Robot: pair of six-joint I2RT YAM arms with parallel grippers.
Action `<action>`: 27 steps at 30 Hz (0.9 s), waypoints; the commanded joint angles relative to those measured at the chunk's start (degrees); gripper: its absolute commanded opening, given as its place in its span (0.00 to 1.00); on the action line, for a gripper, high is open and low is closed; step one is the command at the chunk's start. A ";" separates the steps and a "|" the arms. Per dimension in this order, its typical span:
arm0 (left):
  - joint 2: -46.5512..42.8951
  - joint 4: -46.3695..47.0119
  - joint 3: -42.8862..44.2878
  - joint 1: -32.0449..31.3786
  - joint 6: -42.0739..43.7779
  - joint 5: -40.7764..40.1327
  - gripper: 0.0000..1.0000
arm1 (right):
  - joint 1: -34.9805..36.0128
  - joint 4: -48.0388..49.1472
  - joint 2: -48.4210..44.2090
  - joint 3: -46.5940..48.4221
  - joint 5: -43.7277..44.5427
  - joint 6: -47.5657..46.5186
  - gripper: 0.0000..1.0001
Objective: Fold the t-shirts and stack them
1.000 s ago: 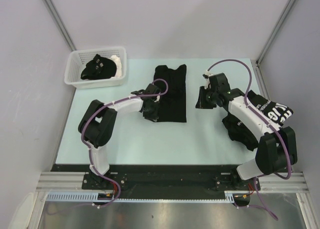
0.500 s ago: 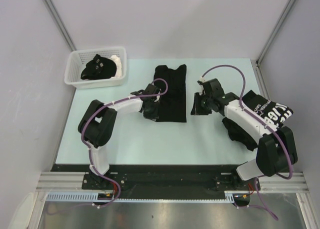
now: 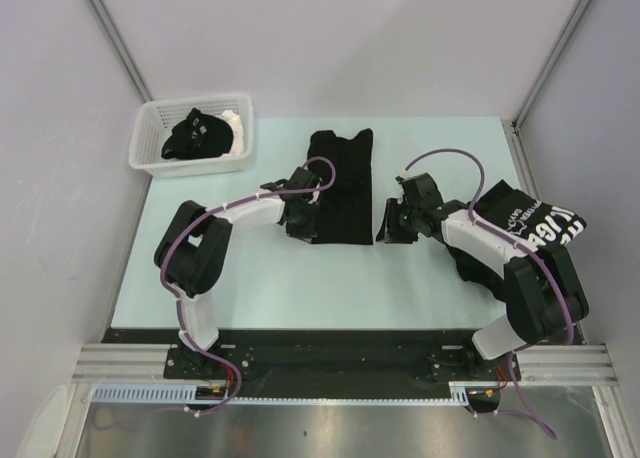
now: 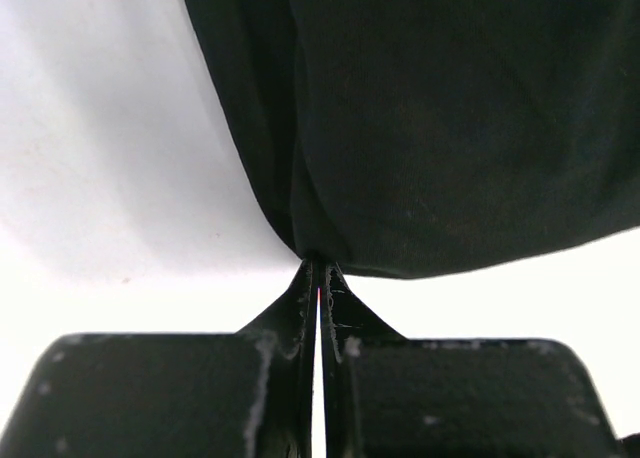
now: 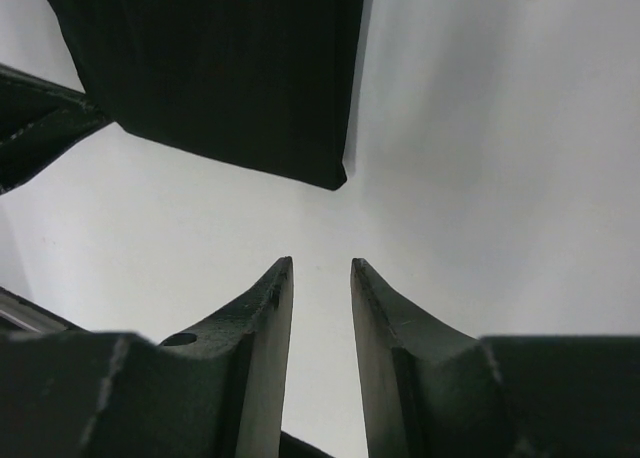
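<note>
A folded black t-shirt [image 3: 345,183] lies as a long strip in the middle of the table. My left gripper [image 3: 303,224] is at its near left corner, shut on the fabric edge [image 4: 318,263]; the black cloth [image 4: 450,128] fills the left wrist view above the fingertips. My right gripper [image 3: 388,228] is open and empty, low over the table just right of the shirt's near right corner [image 5: 335,178], with a gap between them. Its midpoint in the right wrist view [image 5: 322,268] is over bare table. A second black t-shirt with big white lettering [image 3: 545,228] lies crumpled at the right, under the right arm.
A white slotted basket [image 3: 150,128] stands at the back left corner with a black garment [image 3: 198,136] in it. The left gripper's body [image 5: 35,123] shows at the left edge of the right wrist view. Grey walls close in the back and sides.
My right gripper has moved left and nearer, closing in on the folded shirt's near right corner. The left gripper has stayed at the near left corner, shut.
</note>
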 commanded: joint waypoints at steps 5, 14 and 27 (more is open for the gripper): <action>-6.53 -3.54 1.59 0.26 2.05 0.38 0.00 | 0.32 12.85 5.97 -2.47 -2.71 4.83 0.35; -6.62 -4.95 2.39 0.17 2.75 0.55 0.00 | 1.37 14.79 7.56 -4.49 -0.78 3.87 0.36; -5.92 -5.83 3.44 0.08 2.75 1.52 0.00 | 2.16 18.91 9.14 -6.25 0.46 5.27 0.36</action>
